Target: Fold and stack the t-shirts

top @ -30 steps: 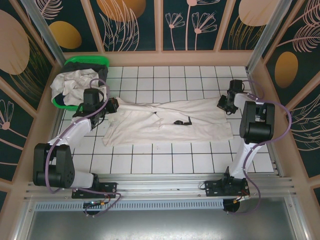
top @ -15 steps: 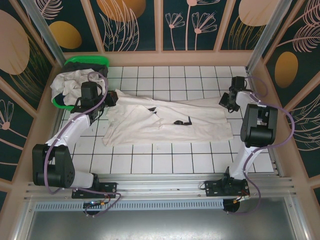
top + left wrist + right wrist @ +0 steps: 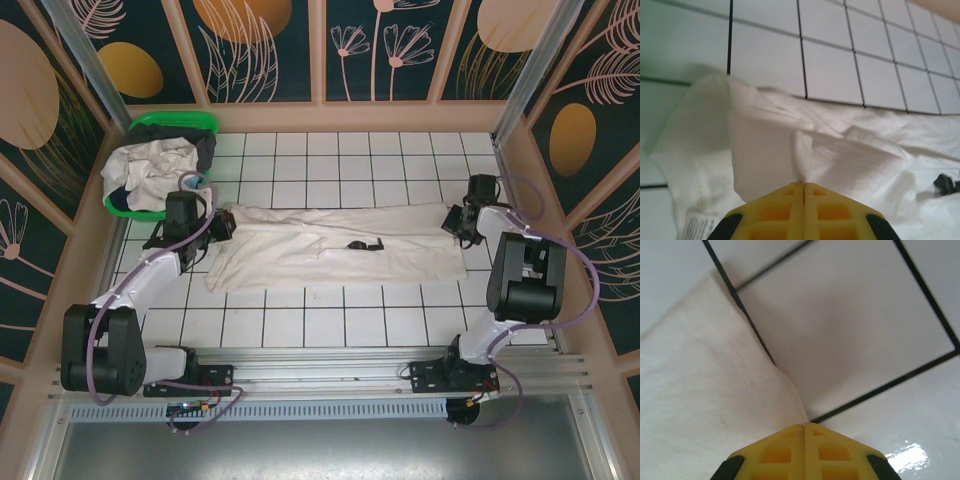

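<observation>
The left gripper point(image 3: 224, 222) and right gripper point(image 3: 455, 222) pinch the t-shirt point(image 3: 340, 248) at its ends, green basket point(image 3: 175, 121) nearby.

One off-white t-shirt point(image 3: 340, 252) lies on the tiled table point(image 3: 330, 325), drawn into a long band running left to right, black print point(image 3: 363, 245) facing up near mid-length; its left end is wider and creased. Further off-white shirts point(image 3: 150, 170) lie crumpled in the green basket point(image 3: 175, 121), far left.

Arms spread wide; left tool point(image 3: 224, 224) and right tool point(image 3: 452, 221) pinched closed (only the right low).
</observation>
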Available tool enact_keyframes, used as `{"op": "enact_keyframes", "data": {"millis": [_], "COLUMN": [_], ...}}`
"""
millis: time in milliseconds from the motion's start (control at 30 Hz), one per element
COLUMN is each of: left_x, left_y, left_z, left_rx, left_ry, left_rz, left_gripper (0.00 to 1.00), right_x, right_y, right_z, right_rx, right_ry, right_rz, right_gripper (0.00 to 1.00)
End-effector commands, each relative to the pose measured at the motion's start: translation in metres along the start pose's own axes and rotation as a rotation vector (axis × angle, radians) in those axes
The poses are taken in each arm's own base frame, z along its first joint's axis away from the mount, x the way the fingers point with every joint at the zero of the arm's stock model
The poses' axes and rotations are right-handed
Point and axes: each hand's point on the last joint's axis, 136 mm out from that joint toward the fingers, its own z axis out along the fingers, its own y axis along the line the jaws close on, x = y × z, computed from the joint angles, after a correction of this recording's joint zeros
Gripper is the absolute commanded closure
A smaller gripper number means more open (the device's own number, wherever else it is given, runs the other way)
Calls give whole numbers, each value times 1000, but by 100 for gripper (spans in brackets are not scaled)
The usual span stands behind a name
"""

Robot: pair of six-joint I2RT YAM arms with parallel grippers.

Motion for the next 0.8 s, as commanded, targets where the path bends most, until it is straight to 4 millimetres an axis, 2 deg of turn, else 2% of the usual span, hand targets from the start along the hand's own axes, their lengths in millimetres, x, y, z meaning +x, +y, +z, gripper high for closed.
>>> {"op": "enact_keyframes", "data": {"millis": [0, 167, 367, 500, 633, 767], "left_x": [0, 14, 5, 6, 22, 36], "left_y": [-3, 3, 0, 0, 2, 9], "left_z": [-3, -2, -12, -17, -14, -14], "left_rx": [31, 23, 9, 10, 29, 12], "left_ry": [-31, -14, -40, -59, -32, -22], "left_rz": [-16, -29, -18, -35, -63, -75], "left_gripper": [100, 100, 100, 100, 100, 100], "right_x": [-3, 1, -9, 3, 13, 17], "right_y": [-4, -9, -8, -18, -22, -22], "right_z": [1, 2, -12, -3, 9, 12], "right_rx": [-11, -6, -19, 6, 19, 11], "right_ry": [-32, -32, -68, -32, 3, 7], "right_rz": [28, 38, 49, 48, 61, 62], "right_gripper": [100, 100, 100, 100, 100, 100]}}
